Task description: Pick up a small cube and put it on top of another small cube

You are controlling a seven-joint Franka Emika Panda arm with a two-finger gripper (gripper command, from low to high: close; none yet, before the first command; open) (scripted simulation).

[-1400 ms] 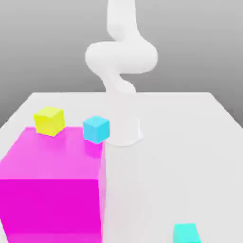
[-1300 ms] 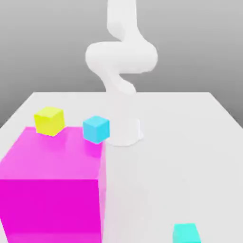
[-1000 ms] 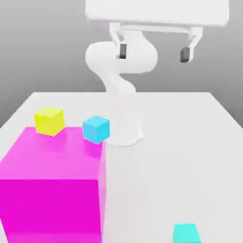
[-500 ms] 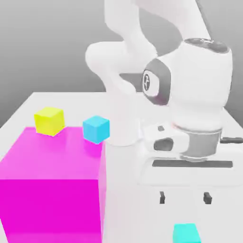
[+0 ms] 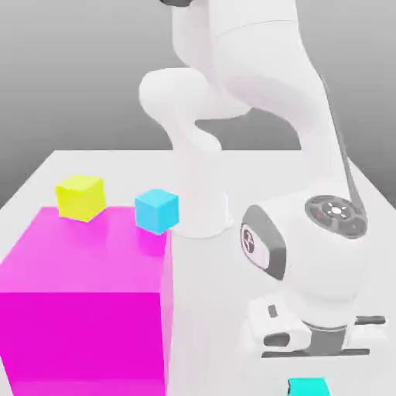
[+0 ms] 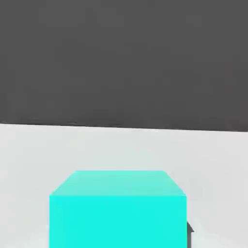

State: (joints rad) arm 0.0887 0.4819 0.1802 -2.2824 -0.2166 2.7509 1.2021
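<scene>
A: Where's the turquoise cube (image 5: 308, 386)?
B: Bottom edge, right of centre, on the table (image 5: 232, 178), under the hand; the gripper looks shut on it.
A: Handling?
B: Likely light, rigid, smooth; clamp opposite flat faces, mid-height; the yellow cube (image 5: 80, 196) waits upper left, on the magenta block (image 5: 81, 302).

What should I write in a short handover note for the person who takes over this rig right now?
Gripper: down over the turquoise cube, shut on it.
Turquoise cube: on the table at the near edge, not lifted yet.
Yellow cube: on the magenta block, beside the sky-blue cube.
Done: the grasp.
Left: lift the turquoise cube, carry it over, and set it on the yellow cube.
</scene>
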